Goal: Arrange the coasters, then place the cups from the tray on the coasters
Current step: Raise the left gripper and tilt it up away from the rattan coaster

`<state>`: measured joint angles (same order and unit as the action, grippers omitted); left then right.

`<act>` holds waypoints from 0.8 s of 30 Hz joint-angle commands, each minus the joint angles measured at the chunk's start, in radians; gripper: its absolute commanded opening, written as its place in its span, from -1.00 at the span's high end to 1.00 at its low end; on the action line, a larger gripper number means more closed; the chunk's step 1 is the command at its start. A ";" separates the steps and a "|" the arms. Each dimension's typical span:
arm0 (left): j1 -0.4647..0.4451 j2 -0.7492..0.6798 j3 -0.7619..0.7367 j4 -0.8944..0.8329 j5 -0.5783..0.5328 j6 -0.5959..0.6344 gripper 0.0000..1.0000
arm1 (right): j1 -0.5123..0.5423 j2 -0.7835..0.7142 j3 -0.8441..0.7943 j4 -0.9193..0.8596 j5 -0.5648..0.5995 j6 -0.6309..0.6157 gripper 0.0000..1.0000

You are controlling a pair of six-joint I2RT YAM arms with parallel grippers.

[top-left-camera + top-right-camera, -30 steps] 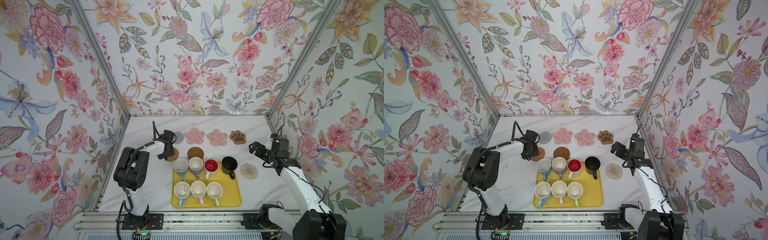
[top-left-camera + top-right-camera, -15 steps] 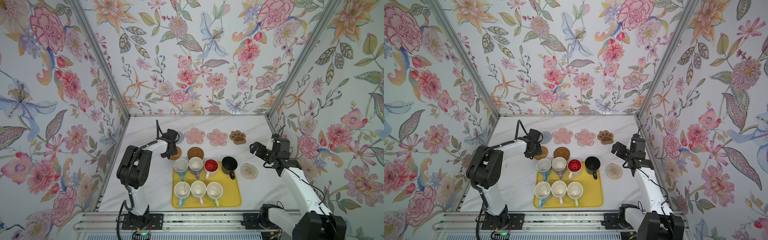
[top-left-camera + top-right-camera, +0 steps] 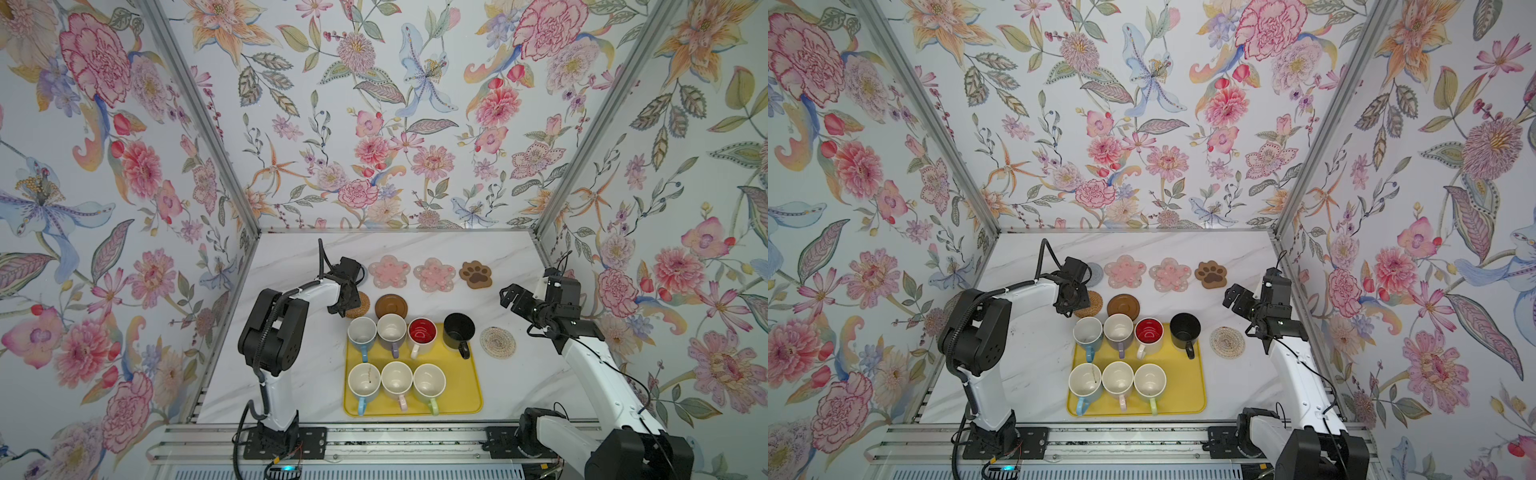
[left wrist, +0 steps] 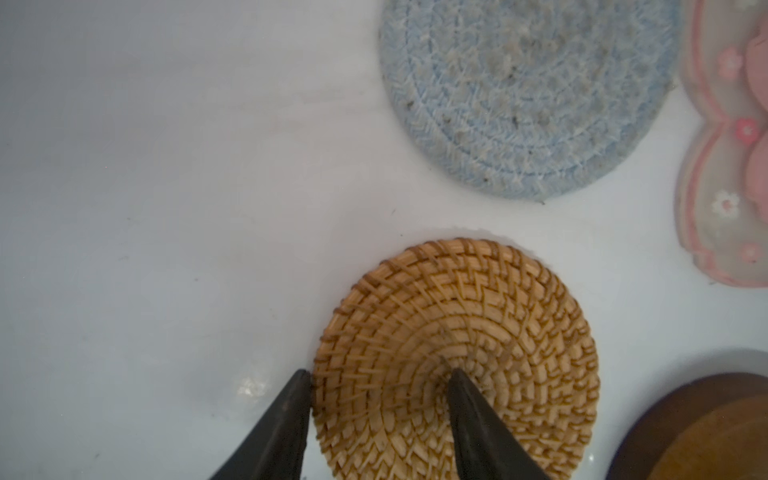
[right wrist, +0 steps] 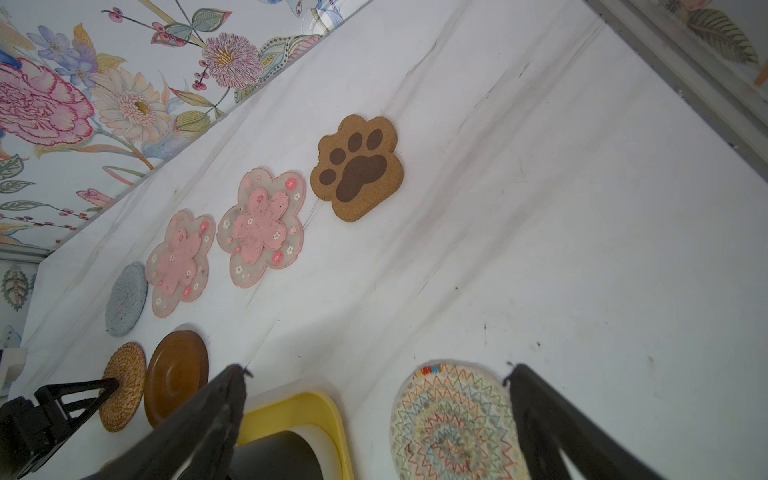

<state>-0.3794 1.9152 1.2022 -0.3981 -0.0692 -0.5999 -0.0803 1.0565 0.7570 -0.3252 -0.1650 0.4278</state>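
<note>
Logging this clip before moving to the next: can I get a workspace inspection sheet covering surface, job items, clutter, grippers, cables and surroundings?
Surface: white marbled tabletop, faint dark specks.
Job's things: seven cups, all on the yellow tray. Far row: grey-blue knit coaster, pink flower coasters, paw coaster. Nearer: rattan coaster, wooden disc coaster. Rope spiral coaster right of the tray.
Clutter: nothing seen.
Grippers: left gripper part open, one fingertip on the rattan coaster, the other at its rim. Right gripper wide open, empty, above the table.
Cables: black cable arcs above the left wrist; thin cable hangs off the right arm; neither touches a cup.
Surroundings: floral wall panels, metal frame posts, front rail.
</note>
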 commanded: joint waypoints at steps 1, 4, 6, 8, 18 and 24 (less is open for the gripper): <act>-0.013 0.040 0.021 -0.017 0.036 -0.015 -0.09 | -0.006 -0.021 -0.016 -0.011 0.015 0.002 -0.99; -0.015 0.043 0.029 -0.016 0.040 -0.016 -0.09 | -0.008 -0.024 -0.018 -0.011 0.015 0.001 -0.98; -0.015 0.044 0.033 -0.016 0.042 -0.015 -0.09 | -0.007 -0.024 -0.018 -0.012 0.015 0.002 -0.99; -0.015 0.042 0.035 -0.018 0.040 -0.014 -0.09 | -0.009 -0.024 -0.018 -0.015 0.015 0.002 -0.99; -0.013 -0.069 0.042 -0.046 -0.030 0.011 -0.21 | -0.012 -0.030 -0.015 -0.039 0.019 0.004 -0.99; 0.001 -0.224 0.053 -0.017 -0.103 0.060 -0.49 | -0.012 -0.029 -0.014 -0.066 0.016 0.015 -0.99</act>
<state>-0.3855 1.7897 1.2198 -0.4244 -0.1074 -0.5762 -0.0875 1.0378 0.7513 -0.3599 -0.1646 0.4282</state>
